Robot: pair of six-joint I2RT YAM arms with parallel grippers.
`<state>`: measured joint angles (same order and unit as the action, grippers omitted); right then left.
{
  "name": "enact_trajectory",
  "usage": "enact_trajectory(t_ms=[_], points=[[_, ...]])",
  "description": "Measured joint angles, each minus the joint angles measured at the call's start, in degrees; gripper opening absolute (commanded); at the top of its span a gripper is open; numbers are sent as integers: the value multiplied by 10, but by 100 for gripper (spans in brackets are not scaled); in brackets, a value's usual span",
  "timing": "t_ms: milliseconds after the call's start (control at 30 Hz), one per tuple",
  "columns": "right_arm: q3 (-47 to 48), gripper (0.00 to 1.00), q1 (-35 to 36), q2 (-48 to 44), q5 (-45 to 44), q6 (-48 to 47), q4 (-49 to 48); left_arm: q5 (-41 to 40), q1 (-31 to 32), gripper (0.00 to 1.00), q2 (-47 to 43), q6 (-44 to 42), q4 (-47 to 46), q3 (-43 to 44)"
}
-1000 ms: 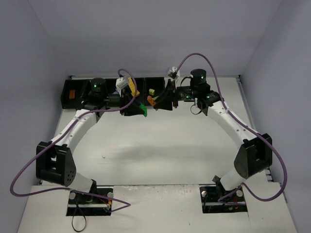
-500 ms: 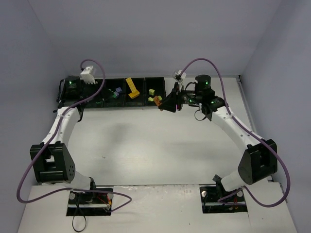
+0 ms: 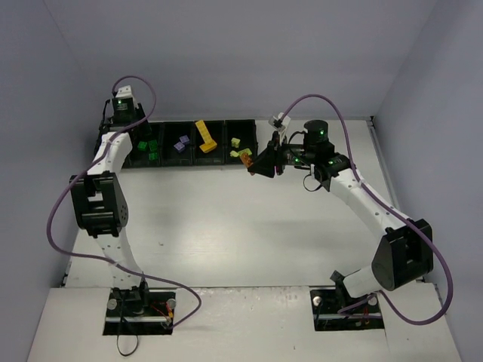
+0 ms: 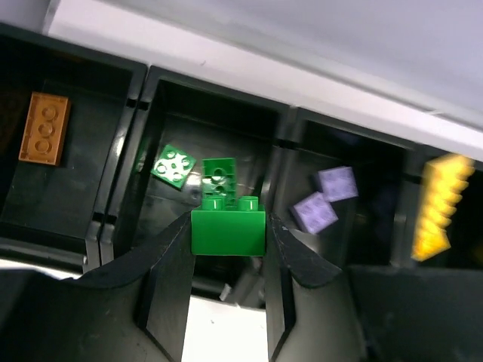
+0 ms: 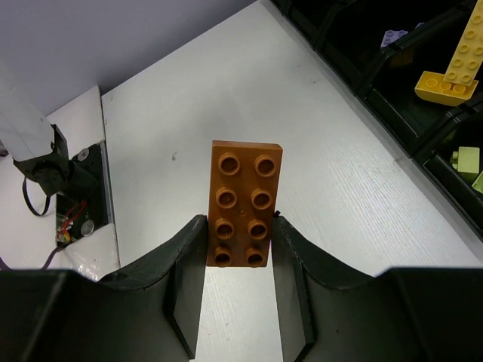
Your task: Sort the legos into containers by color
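Five joined black bins (image 3: 226, 163) stand in a row at the back of the table. My left gripper (image 4: 228, 226) is shut on a dark green brick (image 4: 228, 232) above the second bin from the left, which holds three green bricks (image 4: 173, 164). In the top view the left gripper (image 3: 134, 136) is at the row's left end. My right gripper (image 5: 238, 226) is shut on an orange-brown plate (image 5: 243, 192) above the white table, in front of the rightmost bin; it also shows in the top view (image 3: 253, 161).
The leftmost bin holds an orange-brown plate (image 4: 44, 128). The third holds two lilac bricks (image 4: 336, 183), the fourth a long yellow piece (image 3: 205, 136), the fifth lime bricks (image 3: 237, 142). The enclosure walls stand close behind the bins. The arm bases (image 3: 139, 305) are at the near edge.
My left arm has swung from the middle of the bin row to its left end, carrying the green brick. My right gripper, still holding the orange-brown plate, has shifted slightly.
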<state>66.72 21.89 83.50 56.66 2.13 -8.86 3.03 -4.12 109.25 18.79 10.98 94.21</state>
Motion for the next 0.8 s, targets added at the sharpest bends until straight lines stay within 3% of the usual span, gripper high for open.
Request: enact_trajectory(t_ms=[33, 67, 200, 300, 467, 533, 667, 800], points=[[-1, 0, 0, -1, 0, 0, 0, -7, 0, 16, 17, 0, 6, 13], [-2, 0, 0, -2, -1, 0, 0, -13, 0, 31, 35, 0, 13, 27], [-8, 0, 0, -6, -2, 0, 1, -23, -1, 58, 80, -3, 33, 59], [-11, 0, 0, -7, -3, 0, 1, -27, -1, 68, 88, -1, 43, 64], [-12, 0, 0, -7, -3, -1, 2, -24, -1, 73, 80, 0, 74, 70], [-12, 0, 3, -7, -7, -3, 4, -12, 1, 83, 64, 5, 98, 66], [-12, 0, 14, -6, -24, -16, 10, 14, 16, 87, -10, 22, 137, 32], [-3, 0, 40, 4, -50, -38, 27, 58, 78, 87, -118, 50, 147, -16]])
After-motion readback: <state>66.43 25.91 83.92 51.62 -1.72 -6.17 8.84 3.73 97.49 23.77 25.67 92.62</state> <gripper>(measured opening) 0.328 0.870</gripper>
